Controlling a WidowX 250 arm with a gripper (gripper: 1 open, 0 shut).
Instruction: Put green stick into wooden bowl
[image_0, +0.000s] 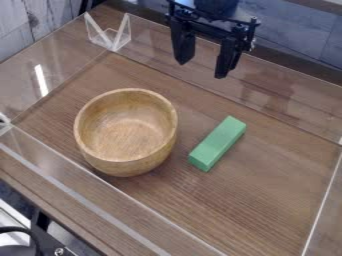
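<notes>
Green stick (218, 144): lying flat on the wooden tabletop (267, 190), just right of the bowl, long axis running diagonally from near-left to far-right; apart from the bowl, not touching it.
Wooden bowl (126, 131): upright on the tabletop, left of centre, hollow showing nothing inside; rim facing up.
Gap between the two: narrow strip of bare wood, nothing lying in it.
Gripper (203, 58): hanging above the far part of the table, pointing down, black fingers spread wide, nothing between them; well apart from the stick and higher than it.
Clear wall (54, 172): transparent panels fencing the work area along the near-left edge and on the right side; near panel running close past the bowl.
Clear folded piece (108, 34): small transparent V-shaped item at the far-left corner, well away from stick and bowl.
In the way: nothing over the stick or the bowl's mouth.
</notes>
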